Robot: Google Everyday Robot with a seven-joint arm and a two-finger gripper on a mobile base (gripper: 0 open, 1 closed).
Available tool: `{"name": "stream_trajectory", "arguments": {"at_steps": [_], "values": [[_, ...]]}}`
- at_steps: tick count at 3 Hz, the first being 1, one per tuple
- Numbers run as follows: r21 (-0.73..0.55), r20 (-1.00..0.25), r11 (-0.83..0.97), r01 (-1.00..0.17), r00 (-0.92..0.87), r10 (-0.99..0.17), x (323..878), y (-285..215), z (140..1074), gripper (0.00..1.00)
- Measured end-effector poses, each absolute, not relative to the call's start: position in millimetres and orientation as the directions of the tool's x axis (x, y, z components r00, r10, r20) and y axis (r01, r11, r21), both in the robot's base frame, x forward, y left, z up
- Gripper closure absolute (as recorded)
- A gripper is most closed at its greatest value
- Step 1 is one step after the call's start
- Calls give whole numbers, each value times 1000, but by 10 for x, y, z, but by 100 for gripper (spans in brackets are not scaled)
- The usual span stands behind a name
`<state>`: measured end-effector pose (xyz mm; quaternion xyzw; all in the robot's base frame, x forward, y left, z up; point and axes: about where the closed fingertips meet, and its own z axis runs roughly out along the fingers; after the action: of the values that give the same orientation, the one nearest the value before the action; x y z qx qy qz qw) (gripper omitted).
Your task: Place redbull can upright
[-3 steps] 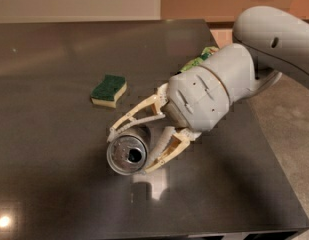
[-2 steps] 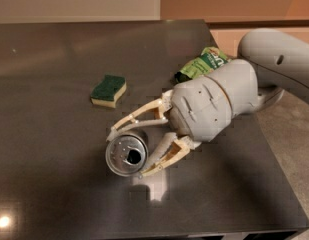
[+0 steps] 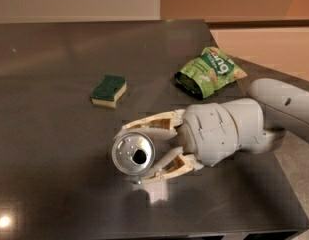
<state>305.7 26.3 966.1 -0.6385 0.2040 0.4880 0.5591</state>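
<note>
The redbull can [image 3: 133, 153] is near the front middle of the dark table [image 3: 54, 149]. Its shiny silver top with the dark drinking hole faces the camera, and its body is mostly hidden behind that top. My gripper [image 3: 132, 155] comes in from the right, shut on the can. One cream finger [image 3: 151, 124] lies along the can's far side and the other finger [image 3: 166, 170] along its near side. The white wrist and arm [image 3: 229, 131] stretch off to the right.
A green and yellow sponge [image 3: 109, 90] lies left of centre, behind the can. A crumpled green snack bag [image 3: 211, 71] sits at the back right, just beyond the arm. The table's right edge [image 3: 289, 199] runs close under the arm.
The arm has swung lower and to the right, uncovering the green snack bag. The can stays between the fingers at about the same spot, its top turned a little more toward the camera.
</note>
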Motion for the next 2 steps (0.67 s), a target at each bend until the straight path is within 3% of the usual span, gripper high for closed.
{"name": "stream_trajectory", "arguments": {"at_steps": [2], "values": [[-425,-893,-302,-853,339,297,3036,116,9577,100]]}}
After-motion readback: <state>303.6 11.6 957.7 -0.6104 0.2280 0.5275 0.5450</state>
